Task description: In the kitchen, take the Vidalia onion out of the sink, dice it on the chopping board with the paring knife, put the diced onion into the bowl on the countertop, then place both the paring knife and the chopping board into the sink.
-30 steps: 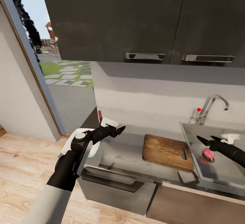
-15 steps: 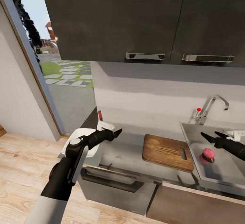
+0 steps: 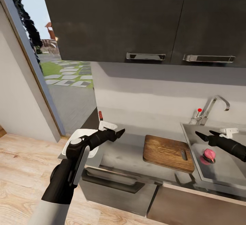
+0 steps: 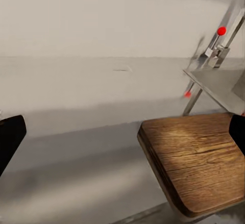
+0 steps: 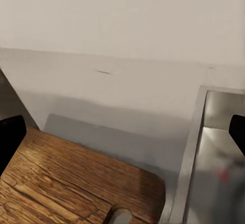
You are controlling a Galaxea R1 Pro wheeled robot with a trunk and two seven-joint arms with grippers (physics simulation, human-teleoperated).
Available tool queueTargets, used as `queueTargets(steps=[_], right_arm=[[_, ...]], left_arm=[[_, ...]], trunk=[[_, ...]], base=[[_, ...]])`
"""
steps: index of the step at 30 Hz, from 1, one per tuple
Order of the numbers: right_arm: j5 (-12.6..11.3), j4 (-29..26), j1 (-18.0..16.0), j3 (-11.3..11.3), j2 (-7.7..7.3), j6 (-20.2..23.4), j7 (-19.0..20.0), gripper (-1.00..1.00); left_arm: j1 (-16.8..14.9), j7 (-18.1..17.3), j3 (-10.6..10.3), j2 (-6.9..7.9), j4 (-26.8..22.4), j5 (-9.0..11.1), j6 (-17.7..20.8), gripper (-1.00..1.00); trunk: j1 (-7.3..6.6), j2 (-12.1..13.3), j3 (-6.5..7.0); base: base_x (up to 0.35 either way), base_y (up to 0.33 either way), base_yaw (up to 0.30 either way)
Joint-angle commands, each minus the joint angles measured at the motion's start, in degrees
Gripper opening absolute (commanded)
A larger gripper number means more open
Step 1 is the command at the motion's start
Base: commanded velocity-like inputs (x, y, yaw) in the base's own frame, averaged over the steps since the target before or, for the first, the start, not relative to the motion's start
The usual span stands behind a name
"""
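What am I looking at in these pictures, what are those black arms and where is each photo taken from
This is a simulated kitchen with a two-armed wheeled robot. The large picture comes from a camera on its head, looking down over both arms. The left gripper hangs open above the grey countertop, and the right gripper hangs open over the steel sink. Neither holds anything. The other two pictures come from small cameras near each gripper, looking along its fingers; the dark shapes at their edges are fingertips. On the countertop lie a wooden chopping board and, partly behind the left arm, a white bowl. A pinkish round thing, probably the onion, sits on the sink's drain.
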Motion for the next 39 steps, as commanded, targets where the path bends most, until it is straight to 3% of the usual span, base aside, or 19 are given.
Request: queueTargets(steps=[1,14,19,20,24,28,30,36,37,39], right_arm=[[-0.5,-0.2,-0.4,0.3,-0.01,0.8,-0.2,1.0],[-0.6,-3.5,-4.6,3.4,0.03,5.0,-4.4,1.0],[-0.6,-5.1,-4.7,5.0,0.79,6.6,-6.0,1.0],[-0.6,-6.7,-4.7,6.3,0.87,20.3,-10.8,1.0],[-0.6,-6.7,-5.7,6.9,1.13,24.8,-13.8,1.0],[-0.6,-6.7,-7.9,7.1,1.86,32.4,-22.3,1.0],[-0.6,-6.7,-8.6,7.2,2.85,34.2,-24.9,1.0],[-0.6,-6.5,-10.1,7.3,9.94,35.9,-34.7,1.0],[-0.7,-6.5,-10.3,7.3,13.81,35.9,-38.3,1.0],[-0.7,-6.5,-10.3,7.3,14.34,35.9,-38.6,1.0]], left_arm=[[-0.3,-0.1,0.1,-0.07,-0.4,0.1,0.8,1.0],[-1.4,0.0,0.0,-0.62,-4.5,0.1,4.9,1.0],[-1.5,0.0,0.0,-0.62,-6.1,0.1,6.6,1.0],[-1.5,0.0,0.0,-0.61,-6.1,0.1,10.3,1.0],[-1.5,0.0,0.0,-0.66,-6.1,0.1,10.3,1.0],[-1.5,0.0,0.1,-0.64,-6.1,0.1,10.3,1.0],[-1.5,0.0,0.1,-0.63,-6.1,0.1,10.3,1.0],[-1.5,0.0,0.1,-0.67,-6.1,0.1,10.3,1.0],[-1.5,0.0,0.1,-0.66,-6.1,0.1,10.3,1.0],[-1.5,0.0,0.1,-0.64,-6.1,0.1,10.3,1.0]], trunk=[[0.04,-0.1,-0.13],[0.04,-0.1,-0.13],[0.04,-0.1,-0.13],[0.04,-0.1,-0.13],[0.04,-0.1,-0.13],[0.04,-0.1,-0.13],[0.04,-0.1,-0.13],[0.04,-0.1,-0.13],[0.04,-0.1,-0.13],[0.04,-0.1,-0.13]], base=[[0.0,0.0,0.0],[0.0,0.0,0.0],[0.0,0.0,0.0],[0.0,0.0,0.0],[0.0,0.0,0.0],[0.0,0.0,0.0],[0.0,0.0,0.0],[0.0,0.0,0.0],[0.0,0.0,0.0],[0.0,0.0,0.0]])
